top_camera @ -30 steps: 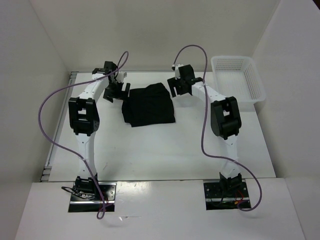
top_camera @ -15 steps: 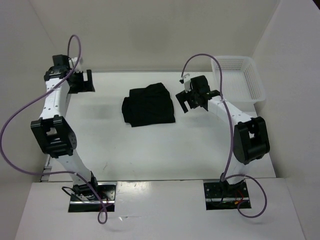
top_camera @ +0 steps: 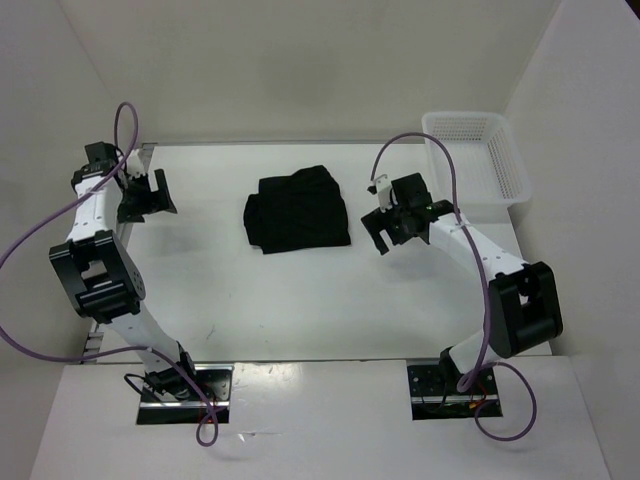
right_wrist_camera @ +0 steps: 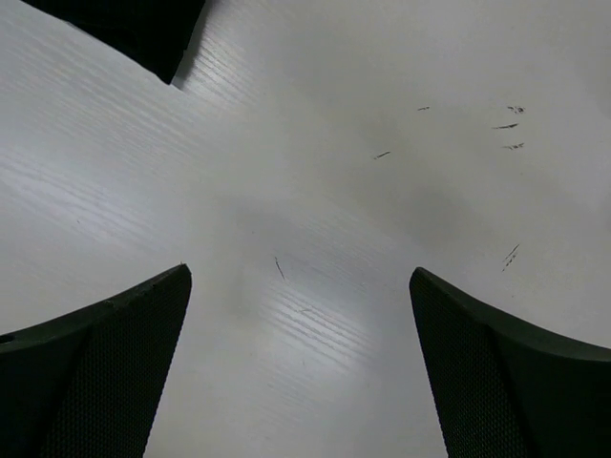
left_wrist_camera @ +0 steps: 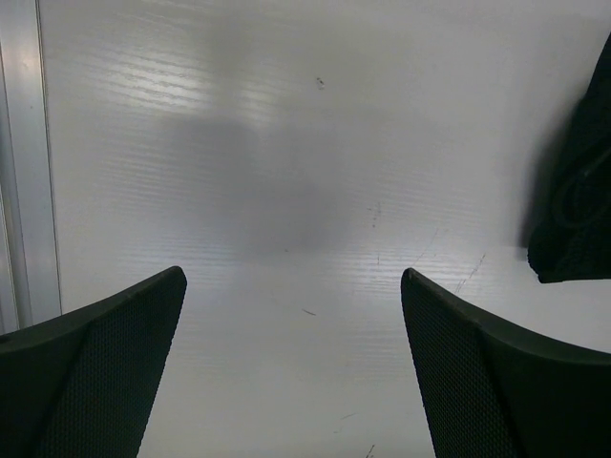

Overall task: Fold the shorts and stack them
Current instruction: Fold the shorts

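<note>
The black shorts (top_camera: 297,210) lie folded in a compact rectangle on the white table, back centre. An edge of them shows at the right of the left wrist view (left_wrist_camera: 580,200) and at the top left of the right wrist view (right_wrist_camera: 129,27). My left gripper (top_camera: 148,198) is open and empty, far left of the shorts near the table's left edge. My right gripper (top_camera: 388,228) is open and empty, just right of the shorts, above bare table. Both wrist views show the jaws spread wide with only table between them.
A white mesh basket (top_camera: 476,155) stands at the back right corner, empty as far as I can see. A metal rail (left_wrist_camera: 21,162) runs along the table's left edge. White walls enclose the table at the back and sides.
My left arm has swung from beside the shorts out to the left table edge. My right arm has drawn back toward the front right. The shorts have stayed in place.
</note>
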